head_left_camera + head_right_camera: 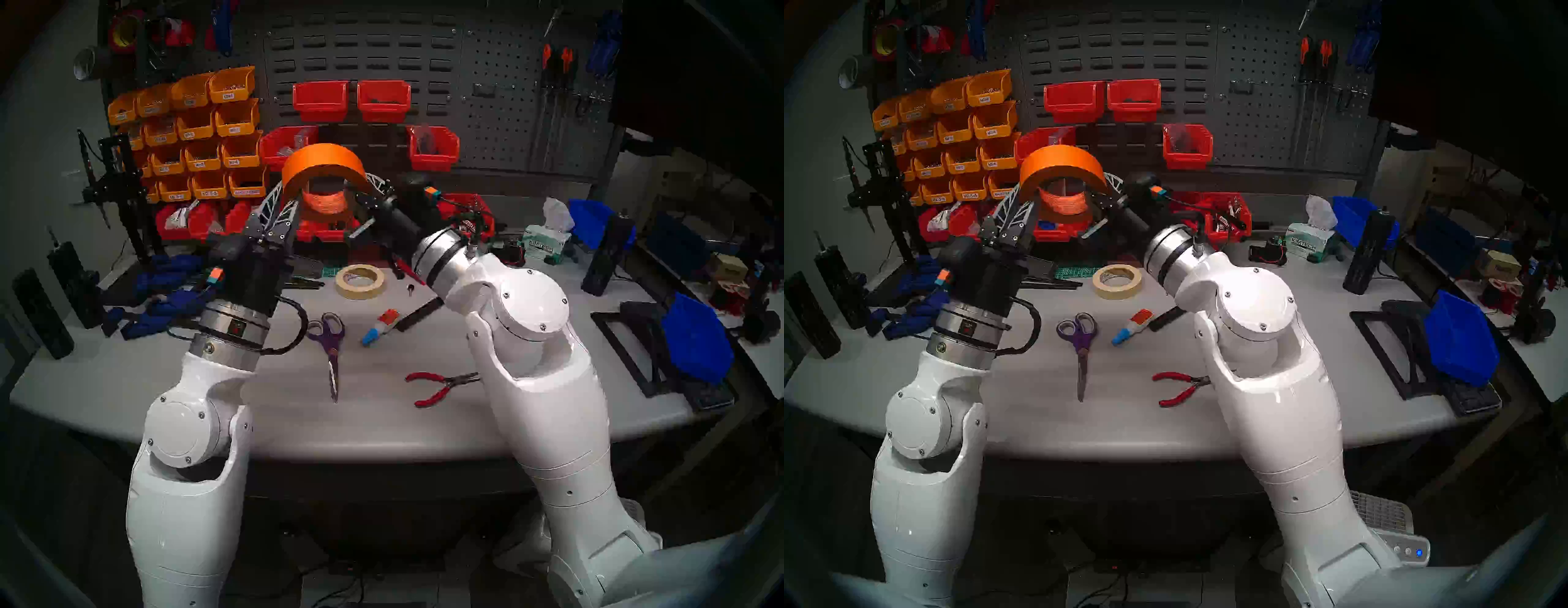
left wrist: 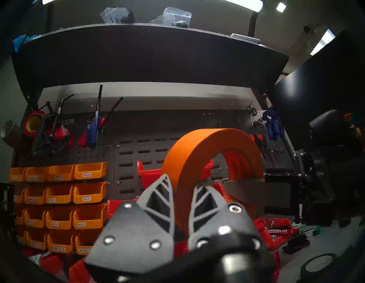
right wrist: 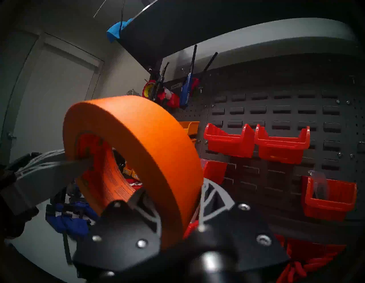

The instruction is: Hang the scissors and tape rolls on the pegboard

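The orange roll (image 3: 138, 126) is pinched by its wall in the right gripper (image 3: 175, 189) and straddled opposite by the left gripper (image 2: 182, 181), whose hold cannot be told; a handover is judged underway, so a clean release, then carriage beyond and rightward to the pegboard (image 1: 500, 85), is required.

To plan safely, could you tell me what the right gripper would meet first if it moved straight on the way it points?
The orange tape roll, already between the jaws of the right gripper; beyond it, probably the slotted panel, depth unclear.
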Robot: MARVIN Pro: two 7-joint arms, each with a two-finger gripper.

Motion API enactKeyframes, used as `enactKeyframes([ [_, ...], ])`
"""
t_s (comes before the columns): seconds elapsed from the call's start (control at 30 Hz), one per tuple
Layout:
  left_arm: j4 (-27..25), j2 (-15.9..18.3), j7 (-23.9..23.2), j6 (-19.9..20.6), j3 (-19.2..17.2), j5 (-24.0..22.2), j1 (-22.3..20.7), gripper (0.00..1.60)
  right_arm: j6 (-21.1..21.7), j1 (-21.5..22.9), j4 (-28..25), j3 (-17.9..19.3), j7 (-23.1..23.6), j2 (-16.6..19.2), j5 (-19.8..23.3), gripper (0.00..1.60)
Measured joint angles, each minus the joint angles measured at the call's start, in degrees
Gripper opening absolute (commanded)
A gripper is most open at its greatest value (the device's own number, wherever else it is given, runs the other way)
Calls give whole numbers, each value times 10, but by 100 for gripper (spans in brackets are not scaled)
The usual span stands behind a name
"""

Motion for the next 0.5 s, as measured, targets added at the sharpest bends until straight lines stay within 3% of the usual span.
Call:
enactKeyframes([
  [0.37,-33,20,-58,39,-4,-90,12,160,7,-5,1,19,-7,0,6,0],
  [0.5,-54,22,-73,38,-27,-137,27,160,13,-7,1,38,-14,0,11,0],
])
